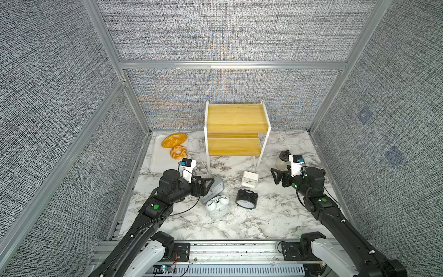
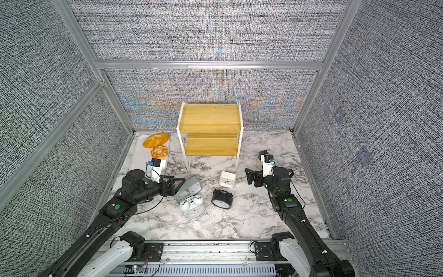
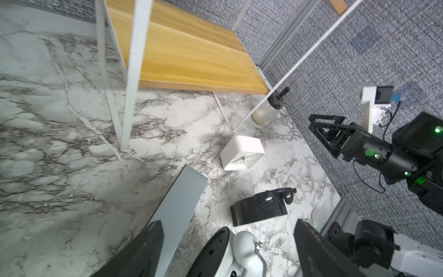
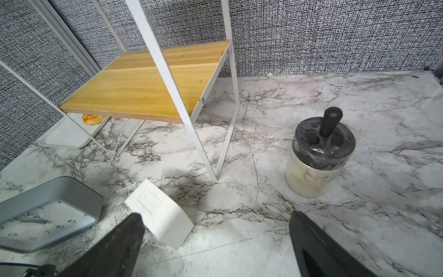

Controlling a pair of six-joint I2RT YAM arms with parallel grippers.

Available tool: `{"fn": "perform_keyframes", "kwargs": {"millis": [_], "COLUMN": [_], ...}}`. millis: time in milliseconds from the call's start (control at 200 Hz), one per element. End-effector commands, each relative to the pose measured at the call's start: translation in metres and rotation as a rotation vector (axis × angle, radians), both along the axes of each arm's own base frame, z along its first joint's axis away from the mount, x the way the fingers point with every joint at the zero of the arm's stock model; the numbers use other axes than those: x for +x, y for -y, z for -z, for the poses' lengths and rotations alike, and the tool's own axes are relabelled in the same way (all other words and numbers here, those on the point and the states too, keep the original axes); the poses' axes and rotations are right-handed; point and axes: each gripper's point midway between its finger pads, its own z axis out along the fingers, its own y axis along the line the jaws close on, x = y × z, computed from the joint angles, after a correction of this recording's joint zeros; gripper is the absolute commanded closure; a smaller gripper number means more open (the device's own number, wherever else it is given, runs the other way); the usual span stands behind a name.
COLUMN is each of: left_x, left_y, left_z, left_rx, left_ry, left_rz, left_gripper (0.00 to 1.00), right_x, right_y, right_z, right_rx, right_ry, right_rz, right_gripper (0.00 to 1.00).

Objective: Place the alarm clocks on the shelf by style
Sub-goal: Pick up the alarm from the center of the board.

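Marble-pattern tabletop point(image 1: 263, 220) carries all items inside a grey fabric-walled enclosure. The shelf point(image 1: 236, 117), two yellow boards in a thin white frame, stands at the back centre against the rear wall. All four alarm clocks are on the tabletop in front of it. The left gripper point(image 1: 208, 185) is raised over the table with its jaws apart. The left wrist view shows the edge of the grey-blue clock point(image 1: 215, 189) between its fingers point(image 3: 143, 249); contact cannot be confirmed. The right gripper point(image 1: 275, 176) is raised on the right side, jaws wide apart and holding nothing. A white tray point(image 1: 160, 160) in the back left corner holds a round loaf point(image 1: 174, 140) and a twisted bread ring point(image 1: 178, 152). The grey-blue clock is tilted, and its lower edge appears to meet the white twin-bell clock point(image 1: 217, 207), which stands upright just in front of it. The black twin-bell clock point(image 1: 246, 198) stands near the white one, to its right, also upright. The small white square clock point(image 1: 249, 179) sits just behind the black one, near the shelf's front right leg. A clear jar with a dark lid point(image 1: 281, 160) stands behind the right gripper
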Motion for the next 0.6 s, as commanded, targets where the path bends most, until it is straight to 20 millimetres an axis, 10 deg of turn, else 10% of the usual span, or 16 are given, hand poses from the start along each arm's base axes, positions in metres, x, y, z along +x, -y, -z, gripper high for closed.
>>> {"fn": "perform_keyframes", "kwargs": {"millis": [0,595], "left_x": [-0.016,-0.053], "left_y": [0.007,0.037], "left_z": [0.019,0.043], "left_rx": [0.085,0.291], "left_ry": [-0.061,-0.068], "left_rz": [0.068,0.262], "left_gripper": [0.13,0.26], "right_x": [-0.002,-0.002], "right_y": [-0.004,-0.019], "right_z": [-0.001,0.008], "right_rx": [0.012,-0.004], "right_ry": [-0.010,-0.040], "right_rz": [-0.009,-0.069], "right_gripper": [0.01,0.01]}}
